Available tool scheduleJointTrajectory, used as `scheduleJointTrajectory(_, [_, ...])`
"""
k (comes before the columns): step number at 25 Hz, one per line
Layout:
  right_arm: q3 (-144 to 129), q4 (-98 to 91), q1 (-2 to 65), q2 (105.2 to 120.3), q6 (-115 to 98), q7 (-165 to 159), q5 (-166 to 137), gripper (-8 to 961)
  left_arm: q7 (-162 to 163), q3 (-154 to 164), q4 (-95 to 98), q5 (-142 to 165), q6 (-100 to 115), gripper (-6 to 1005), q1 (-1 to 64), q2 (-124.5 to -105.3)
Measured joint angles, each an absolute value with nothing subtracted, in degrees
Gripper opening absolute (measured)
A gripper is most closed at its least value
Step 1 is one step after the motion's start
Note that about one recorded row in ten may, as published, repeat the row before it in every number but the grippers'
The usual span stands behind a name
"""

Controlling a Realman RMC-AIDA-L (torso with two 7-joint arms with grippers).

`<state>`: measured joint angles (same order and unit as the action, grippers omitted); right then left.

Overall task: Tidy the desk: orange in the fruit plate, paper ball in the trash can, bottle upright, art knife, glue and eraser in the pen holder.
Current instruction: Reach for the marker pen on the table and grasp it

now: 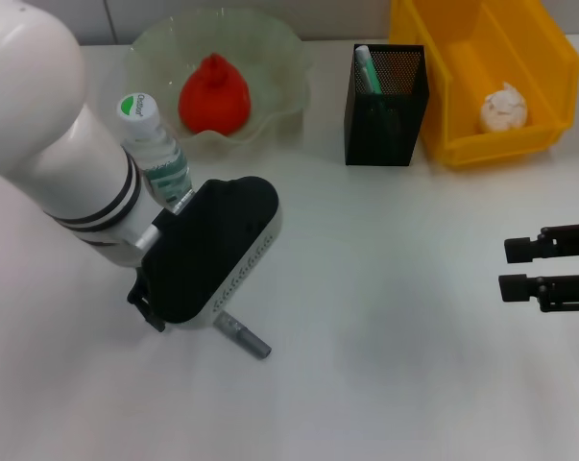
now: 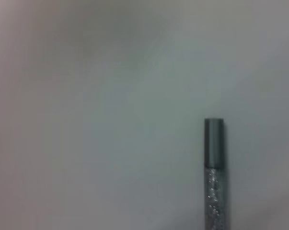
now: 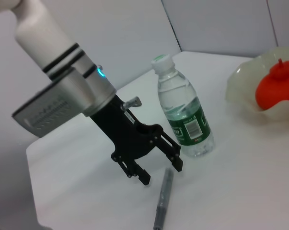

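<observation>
The orange (image 1: pixel 212 91) lies in the pale-green fruit plate (image 1: pixel 279 58). Beside the plate the bottle (image 1: pixel 155 144) stands upright. In the yellow trash can (image 1: pixel 462 58) rests the paper ball (image 1: pixel 503 108). A green-and-white item sticks out of the black mesh pen holder (image 1: pixel 385 115). A grey pen-shaped stick (image 1: pixel 243 336) lies on the desk; I cannot tell whether it is the art knife or the glue. My left gripper (image 3: pixel 157 168) is open just above the stick (image 3: pixel 162 201), its fingers either side of one end. My right gripper (image 1: pixel 516 268) is open and holds nothing at the right edge. The eraser is out of view.
The white desk (image 1: pixel 385 317) stretches between the two arms. My left forearm and wrist (image 1: pixel 207 250) hide the desk below them and stand close to the bottle. A grey wall lies behind the plate and the bin.
</observation>
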<state>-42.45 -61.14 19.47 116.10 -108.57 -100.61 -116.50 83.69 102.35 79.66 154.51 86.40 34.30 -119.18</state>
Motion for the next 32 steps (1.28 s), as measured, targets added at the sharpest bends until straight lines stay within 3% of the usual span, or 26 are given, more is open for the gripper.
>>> scheduleJointTrajectory(6, [-42.45,-57.86,22.42,114.75,-108.49,-100.63,-119.36,610,85.85,102.34,80.77,153.88,90.21,729,37.52,-119.18])
scheduleJointTrajectory(18, [-42.47,-57.93,23.79,114.43,-107.76,-100.75,-120.15,609,86.11,103.59,75.83,152.56,88.77,597,39.58,-119.18])
scheduleJointTrajectory(32, [-42.36,-58.52,24.96,114.85,-106.91,-102.85,-120.42,609,86.04,106.68,74.9,152.9,87.0,538,39.92,-119.18])
